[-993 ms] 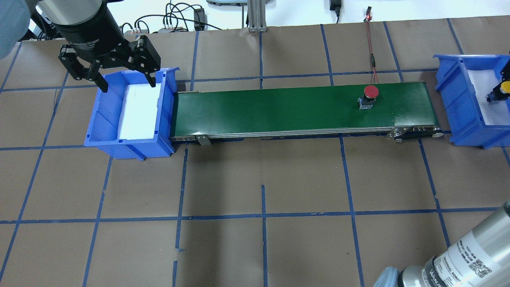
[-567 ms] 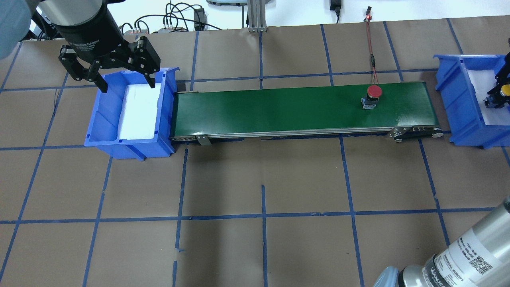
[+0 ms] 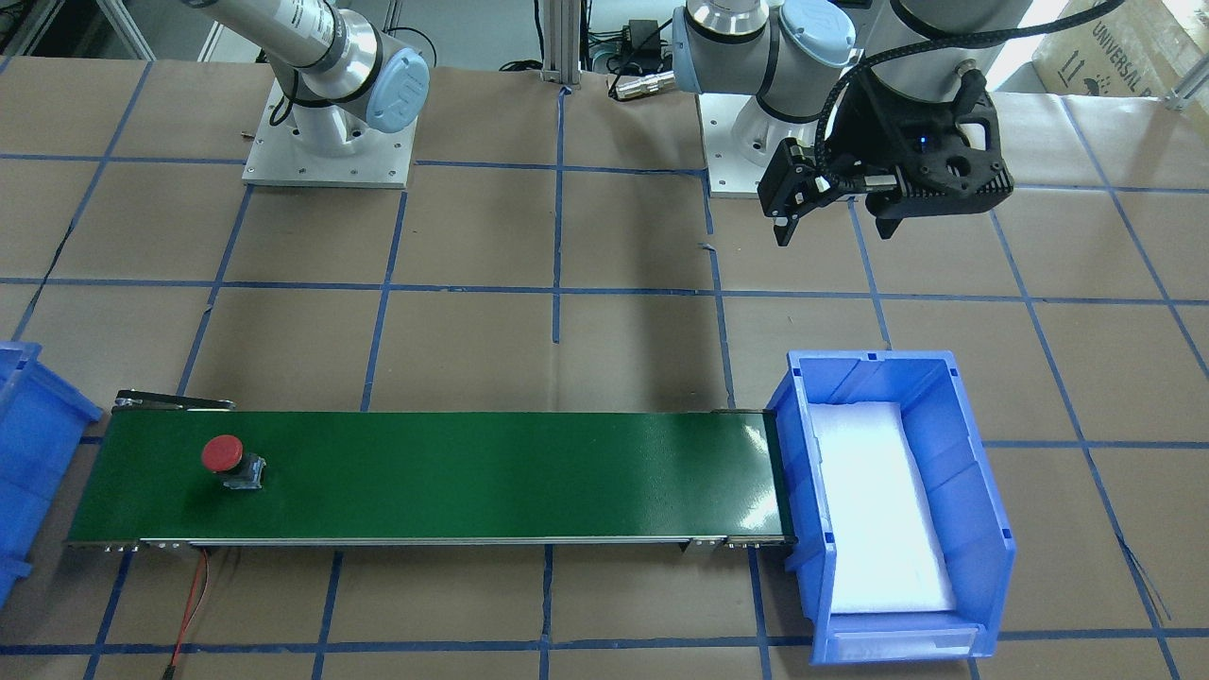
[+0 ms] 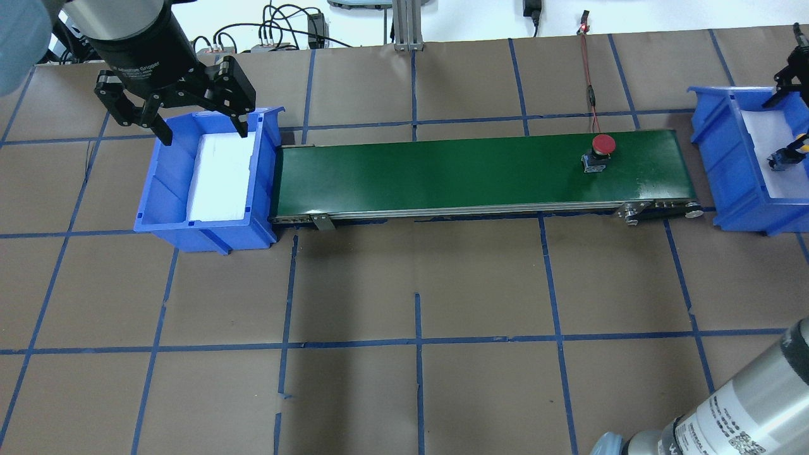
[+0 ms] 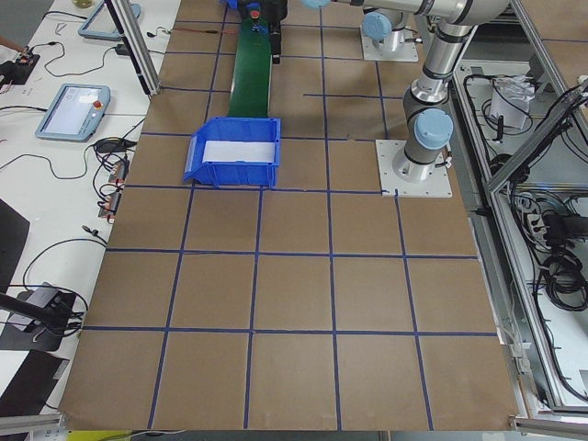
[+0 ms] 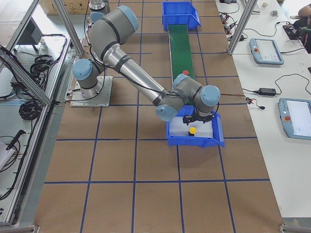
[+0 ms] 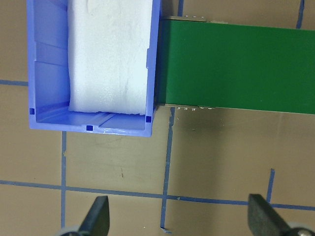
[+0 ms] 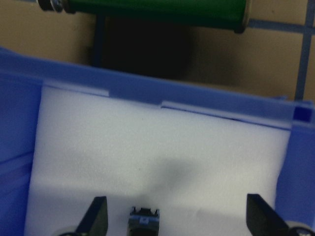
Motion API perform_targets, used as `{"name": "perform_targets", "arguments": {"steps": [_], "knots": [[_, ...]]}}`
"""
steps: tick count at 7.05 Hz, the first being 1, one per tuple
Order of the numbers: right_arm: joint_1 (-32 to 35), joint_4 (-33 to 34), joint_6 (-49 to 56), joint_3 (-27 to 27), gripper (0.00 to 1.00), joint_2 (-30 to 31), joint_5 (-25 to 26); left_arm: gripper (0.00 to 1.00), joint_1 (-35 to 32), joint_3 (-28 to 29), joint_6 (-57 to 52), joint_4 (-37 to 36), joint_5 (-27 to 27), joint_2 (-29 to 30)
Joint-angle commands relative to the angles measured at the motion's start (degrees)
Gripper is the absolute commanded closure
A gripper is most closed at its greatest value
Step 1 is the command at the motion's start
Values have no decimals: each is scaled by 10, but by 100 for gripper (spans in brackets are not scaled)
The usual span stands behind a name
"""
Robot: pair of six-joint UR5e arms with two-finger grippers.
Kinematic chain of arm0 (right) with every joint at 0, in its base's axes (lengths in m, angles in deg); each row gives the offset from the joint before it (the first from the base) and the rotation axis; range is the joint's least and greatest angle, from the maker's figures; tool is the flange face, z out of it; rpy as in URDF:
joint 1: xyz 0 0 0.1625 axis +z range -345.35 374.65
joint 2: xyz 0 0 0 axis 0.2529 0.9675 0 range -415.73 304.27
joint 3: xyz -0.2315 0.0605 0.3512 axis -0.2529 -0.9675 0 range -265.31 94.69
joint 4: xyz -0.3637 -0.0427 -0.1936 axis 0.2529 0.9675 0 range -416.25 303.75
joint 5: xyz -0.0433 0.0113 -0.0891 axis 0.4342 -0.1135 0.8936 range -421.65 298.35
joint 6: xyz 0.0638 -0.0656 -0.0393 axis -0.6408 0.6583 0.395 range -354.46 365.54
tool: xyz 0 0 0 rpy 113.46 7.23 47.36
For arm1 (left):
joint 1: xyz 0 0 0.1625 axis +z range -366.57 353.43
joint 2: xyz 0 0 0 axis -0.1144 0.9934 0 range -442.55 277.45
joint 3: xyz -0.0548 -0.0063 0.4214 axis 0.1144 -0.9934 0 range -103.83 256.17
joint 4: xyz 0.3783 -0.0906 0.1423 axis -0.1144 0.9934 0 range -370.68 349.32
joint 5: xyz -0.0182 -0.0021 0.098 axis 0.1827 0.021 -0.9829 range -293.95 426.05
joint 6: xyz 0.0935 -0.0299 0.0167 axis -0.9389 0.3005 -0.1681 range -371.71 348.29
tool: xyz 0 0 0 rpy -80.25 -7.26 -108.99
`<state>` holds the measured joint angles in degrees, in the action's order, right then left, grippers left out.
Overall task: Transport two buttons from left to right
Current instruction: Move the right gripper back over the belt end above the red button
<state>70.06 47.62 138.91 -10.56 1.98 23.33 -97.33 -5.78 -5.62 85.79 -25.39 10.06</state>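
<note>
The red button [image 4: 599,153] rides on the green conveyor [image 4: 442,170] near its right end, the left end in the front view [image 3: 229,460]. The yellow button [image 4: 787,157] lies on white foam in the right blue bin [image 4: 727,158]; its body [image 8: 143,222] shows below my right gripper [image 8: 177,221], which is open and lifted clear of it. My left gripper [image 4: 203,136] hovers open above the far rim of the left blue bin [image 4: 164,189], holding nothing; in its wrist view the fingers [image 7: 98,219] frame bare table.
The left bin [image 3: 954,472] holds only a white foam pad. A red wire [image 4: 591,95] runs from the table's far edge to the belt. Blue tape lines grid the brown table [image 4: 417,284]. Cables and a post stand at the far edge.
The red button has travelled further right on the belt. My right gripper has opened, left the yellow button in the right bin and risen. The left gripper has stayed put.
</note>
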Motion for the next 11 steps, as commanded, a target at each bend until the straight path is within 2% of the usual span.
{"name": "perform_targets", "arguments": {"steps": [1,3,4,5,6,11], "knots": [[67,-24,-36,7,0,34,18,0,1,-2,-3,-1,-1,-1],[103,-24,-107,29,0,50,34,0,1,-2,-2,-2,-1,-1],[104,-18,-167,44,0,49,25,0,2,-2,-3,-1,-1,-1],[105,-17,-183,69,0,50,-10,0,1,-2,2,-2,0,-1],[104,-17,-185,90,0,52,-54,0,1,-3,2,-4,0,0],[122,-2,-178,123,0,56,-59,0,2,-3,2,-8,0,0]]}}
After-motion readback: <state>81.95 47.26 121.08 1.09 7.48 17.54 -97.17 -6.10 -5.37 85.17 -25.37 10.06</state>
